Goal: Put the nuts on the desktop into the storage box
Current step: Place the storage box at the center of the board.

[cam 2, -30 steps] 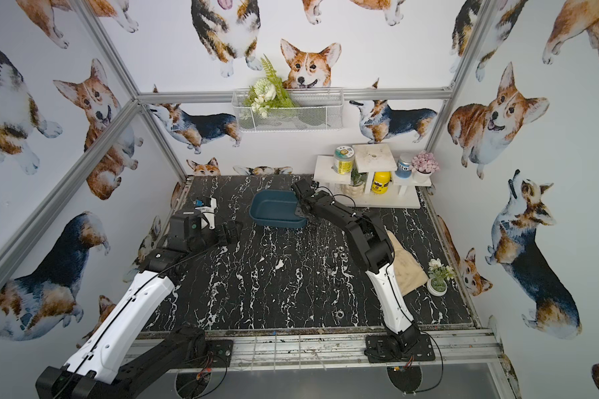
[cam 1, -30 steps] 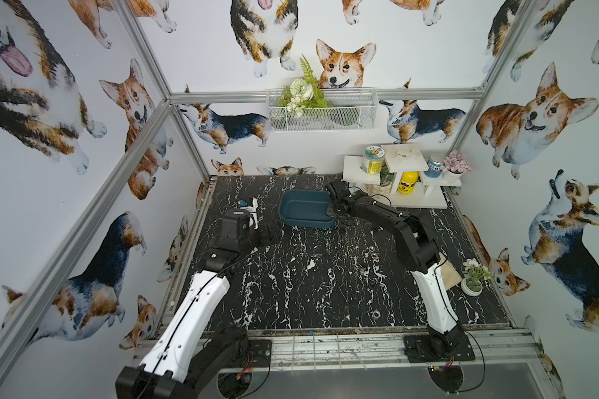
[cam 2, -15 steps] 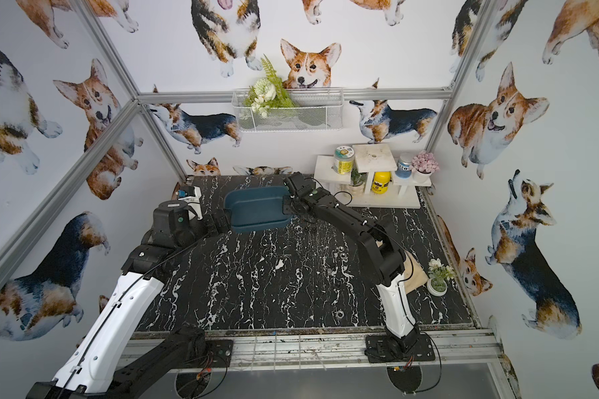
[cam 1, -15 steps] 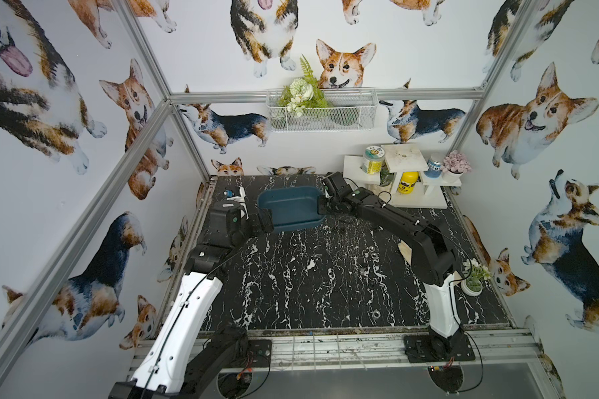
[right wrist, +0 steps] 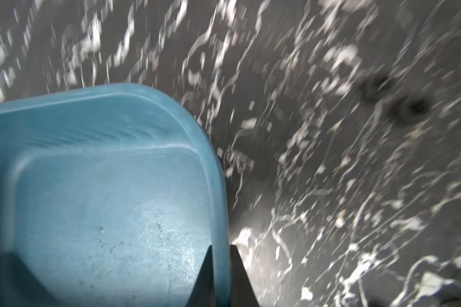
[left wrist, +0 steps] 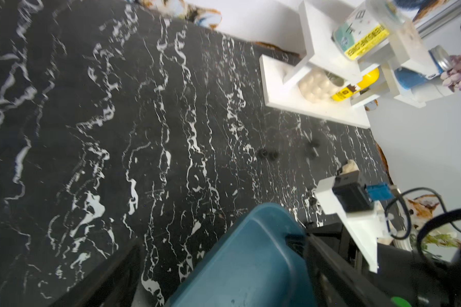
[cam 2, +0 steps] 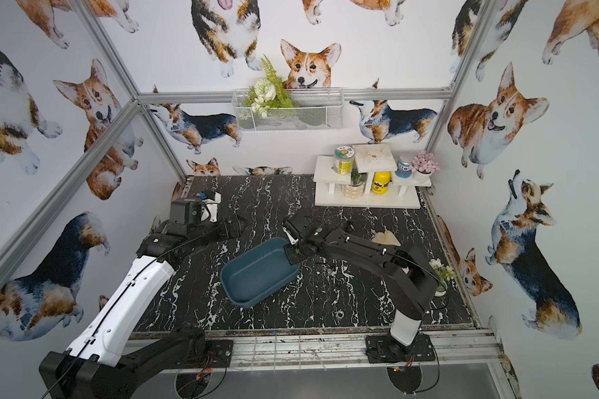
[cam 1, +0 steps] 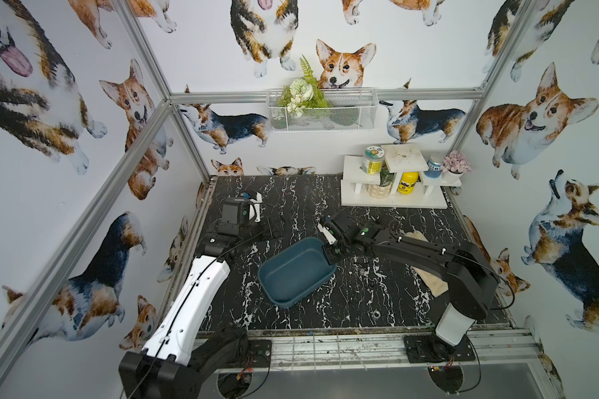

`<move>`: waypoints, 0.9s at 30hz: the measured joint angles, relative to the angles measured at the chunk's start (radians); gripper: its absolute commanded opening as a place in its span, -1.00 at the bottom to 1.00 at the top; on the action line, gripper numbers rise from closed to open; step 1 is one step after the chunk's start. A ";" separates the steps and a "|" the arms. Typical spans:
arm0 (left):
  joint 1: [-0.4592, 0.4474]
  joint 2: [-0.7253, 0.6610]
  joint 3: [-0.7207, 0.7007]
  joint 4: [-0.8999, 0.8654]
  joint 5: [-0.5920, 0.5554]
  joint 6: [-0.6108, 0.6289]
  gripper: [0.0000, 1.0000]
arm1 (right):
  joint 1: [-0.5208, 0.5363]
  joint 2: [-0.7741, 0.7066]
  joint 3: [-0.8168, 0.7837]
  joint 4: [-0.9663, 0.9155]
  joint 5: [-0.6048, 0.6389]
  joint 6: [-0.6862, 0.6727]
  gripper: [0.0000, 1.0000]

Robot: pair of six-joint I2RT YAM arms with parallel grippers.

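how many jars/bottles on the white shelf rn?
3 on the white shelf: a yellow-labelled jar on the left step, a yellow bottle under the centre top, a blue jar on the right step. Plant pots excluded; more may be hidden.

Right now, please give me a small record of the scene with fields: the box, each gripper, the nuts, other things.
storage box: teal tub, tilted, its inside bare in the right wrist view
right gripper: shut on the storage box rim
left gripper: open, holds nothing, apart from the box
nuts: a few dark ones on the desktop; one silver near its front edge
other: white shelf with jars at the far right corner
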 measured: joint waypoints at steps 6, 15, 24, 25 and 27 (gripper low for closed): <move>-0.004 0.037 -0.061 0.028 0.053 -0.048 1.00 | 0.000 -0.002 -0.080 0.024 -0.012 -0.051 -1.00; -0.059 0.096 -0.059 0.055 0.039 -0.065 1.00 | 0.001 0.064 -0.052 0.080 0.032 -0.079 -0.20; -0.113 0.140 -0.014 0.027 -0.008 -0.038 1.00 | -0.009 -0.076 0.006 0.041 0.064 -0.042 0.25; -0.128 0.136 -0.011 0.031 -0.014 -0.036 1.00 | -0.013 -0.098 0.016 0.028 0.069 -0.023 0.25; -0.165 0.120 -0.014 0.045 -0.022 -0.032 1.00 | -0.031 -0.155 0.022 0.003 0.097 0.011 0.25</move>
